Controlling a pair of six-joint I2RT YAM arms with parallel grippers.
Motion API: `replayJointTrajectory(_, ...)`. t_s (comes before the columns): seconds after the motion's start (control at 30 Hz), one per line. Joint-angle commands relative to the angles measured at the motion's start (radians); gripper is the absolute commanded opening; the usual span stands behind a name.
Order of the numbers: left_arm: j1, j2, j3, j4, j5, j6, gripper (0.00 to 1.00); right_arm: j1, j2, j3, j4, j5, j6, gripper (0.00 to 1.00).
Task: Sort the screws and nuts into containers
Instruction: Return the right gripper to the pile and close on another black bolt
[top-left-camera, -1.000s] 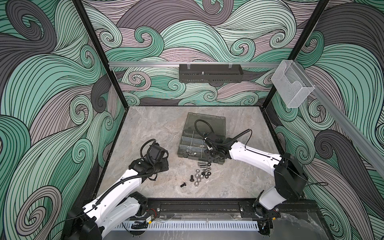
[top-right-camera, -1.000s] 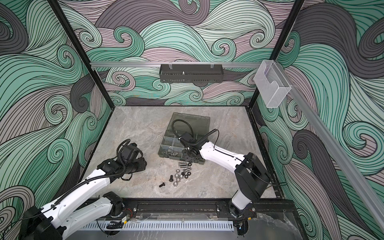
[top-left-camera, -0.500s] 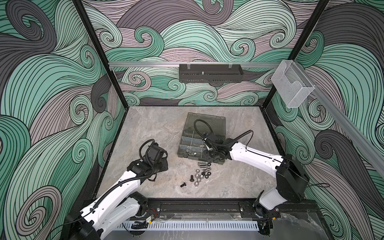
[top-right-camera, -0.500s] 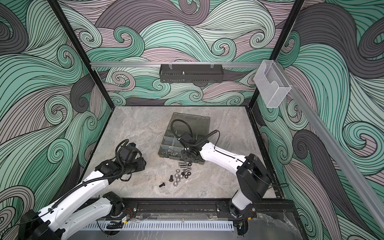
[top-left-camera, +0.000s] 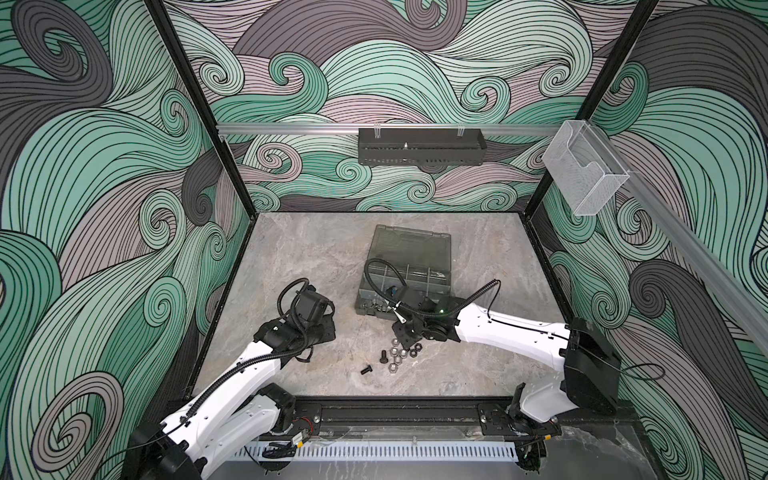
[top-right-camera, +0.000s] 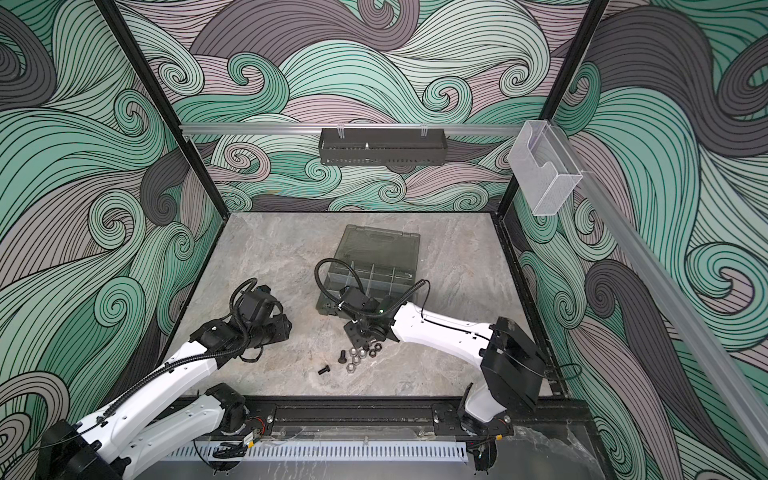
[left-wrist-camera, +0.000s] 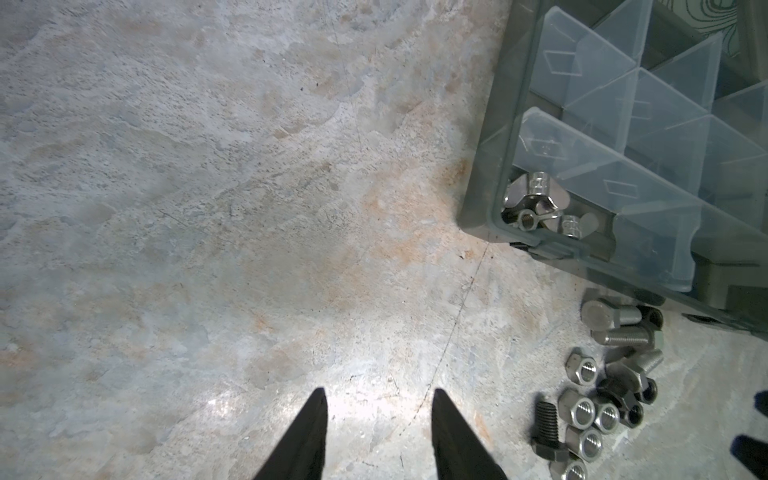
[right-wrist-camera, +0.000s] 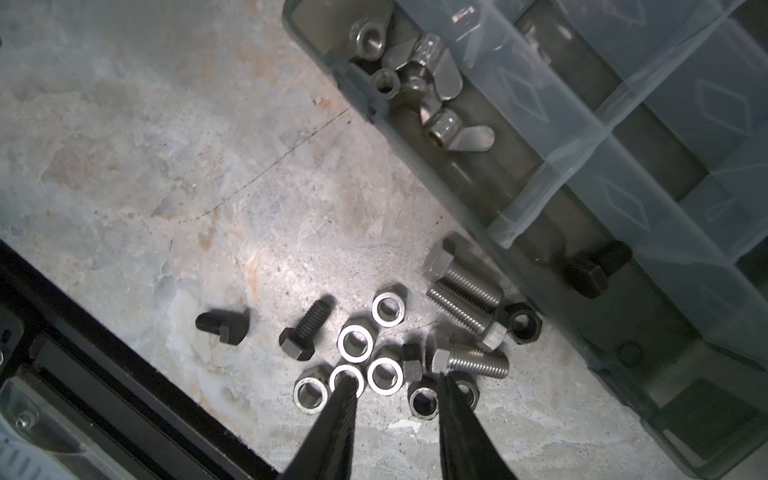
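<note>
Your right jaws stand spread just above the nuts (right-wrist-camera: 354, 343) and pinch nothing. The nuts and the screws (right-wrist-camera: 463, 293) lie loose on the bench (top-left-camera: 299, 257), just beside the front wall of the grey case (top-left-camera: 409, 245), towards the bench's front edge. One black screw (right-wrist-camera: 592, 270) lies in a compartment (right-wrist-camera: 648, 324). Your left jaws are also spread and empty, over bare bench.

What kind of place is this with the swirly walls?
Probably a robot test booth: white left arm and right arm mounted at the front, swirly walls boxing in a stone-look tabletop, loose nuts and screws beside an organizer case.
</note>
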Motion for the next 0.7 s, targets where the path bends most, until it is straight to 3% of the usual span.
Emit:
replayJointTrajectory(0.0,0.011,0.000,0.015,-0.030,-0.018,-0.013,0.45,0.028,-0.017,-0.039,0.014,-0.023,0.027,0.35)
replayJointTrajectory(0.3,0.017,-0.018,0.000,-0.023,-0.015,-0.029,0.45,0.108,0.028,-0.040,0.059,-0.057,0.100,0.34)
replayJointTrajectory(0.67,0.021,-0.053,-0.018,-0.032,-0.013,-0.033,0.45,0.117,0.216,0.115,0.006,-0.022,0.136,0.33)
